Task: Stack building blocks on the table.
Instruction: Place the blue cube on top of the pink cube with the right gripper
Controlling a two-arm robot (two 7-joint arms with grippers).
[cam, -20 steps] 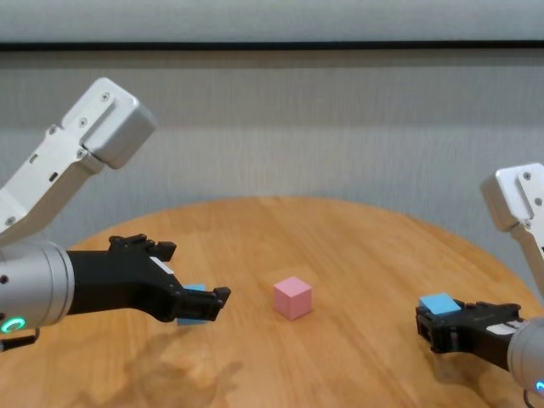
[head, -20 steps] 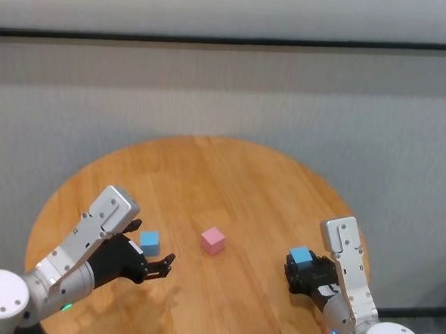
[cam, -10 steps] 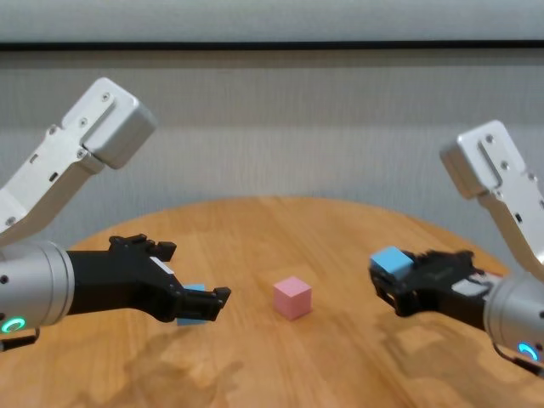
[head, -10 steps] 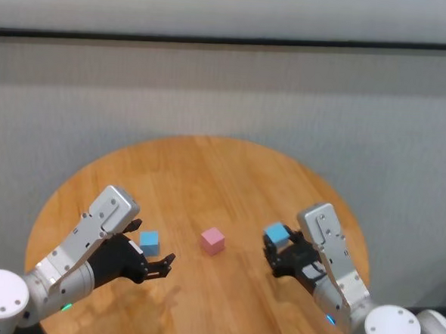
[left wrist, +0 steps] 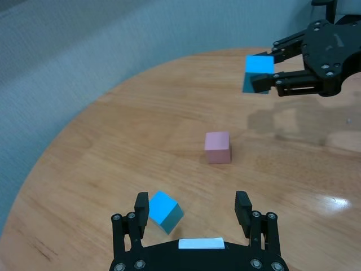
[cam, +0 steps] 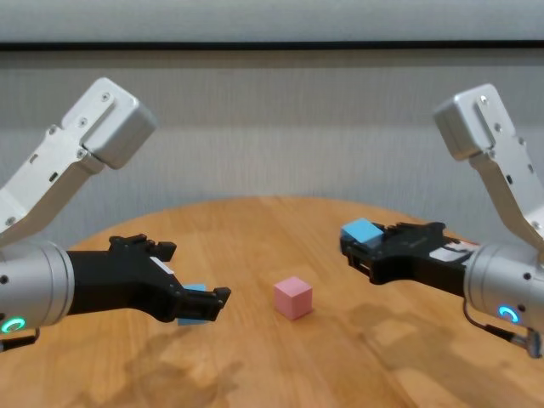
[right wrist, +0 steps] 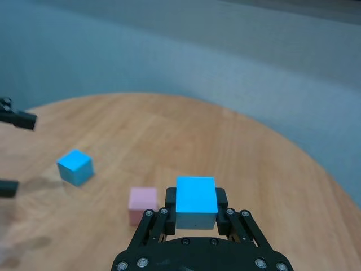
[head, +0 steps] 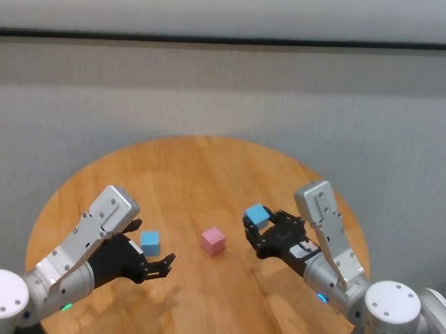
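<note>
Pink block (head: 213, 240) sits mid-table, clear wood all around.

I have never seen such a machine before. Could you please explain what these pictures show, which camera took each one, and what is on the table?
This is a robot with two arms; each ends in a grasping tool. One camera looks down from its head, one from its chest, and one sits on each wrist. On the round wooden table lie a pink cube and a blue cube. The left tool is open and low over the table, beside that blue cube. The right tool is shut on a second blue cube, held in the air to the right of the pink one.
</note>
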